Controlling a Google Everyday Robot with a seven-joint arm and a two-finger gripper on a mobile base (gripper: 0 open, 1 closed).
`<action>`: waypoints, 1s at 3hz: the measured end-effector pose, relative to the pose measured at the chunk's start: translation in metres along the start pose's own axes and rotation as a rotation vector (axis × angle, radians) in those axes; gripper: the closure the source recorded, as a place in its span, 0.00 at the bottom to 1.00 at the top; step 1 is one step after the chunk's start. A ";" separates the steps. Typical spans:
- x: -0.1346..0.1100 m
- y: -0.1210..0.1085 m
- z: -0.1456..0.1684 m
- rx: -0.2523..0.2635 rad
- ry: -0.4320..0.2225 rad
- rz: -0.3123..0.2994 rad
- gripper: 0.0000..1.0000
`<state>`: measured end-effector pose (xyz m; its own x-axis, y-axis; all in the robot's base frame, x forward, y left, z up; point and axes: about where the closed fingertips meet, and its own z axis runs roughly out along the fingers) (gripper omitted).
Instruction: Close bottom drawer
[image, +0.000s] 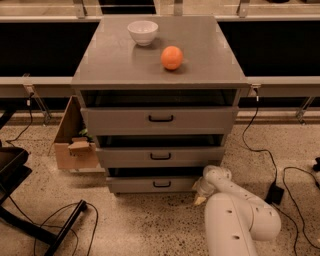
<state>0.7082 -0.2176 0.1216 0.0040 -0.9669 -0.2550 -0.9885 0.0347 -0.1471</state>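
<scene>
The grey cabinet has three drawers, all pulled out a little. The bottom drawer (159, 184) is the lowest, with a narrow front and a small black centre handle (161, 184). My white arm (235, 210) reaches in from the lower right. My gripper (200, 192) is low at the right end of the bottom drawer's front, close to or touching it. The arm's wrist hides most of it.
A white bowl (142, 32) and an orange (172, 57) sit on the cabinet top (115, 60). An open cardboard box (75, 140) stands left of the cabinet. Black cables (260, 150) lie on the floor at right, a black chair base (30, 220) at lower left.
</scene>
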 end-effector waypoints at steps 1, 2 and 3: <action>0.007 0.004 -0.023 0.017 0.040 -0.005 0.64; 0.020 -0.024 -0.085 0.105 0.138 -0.021 0.88; 0.019 -0.063 -0.166 0.193 0.272 -0.088 1.00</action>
<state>0.7457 -0.2798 0.2852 0.0222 -0.9994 0.0268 -0.9391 -0.0300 -0.3422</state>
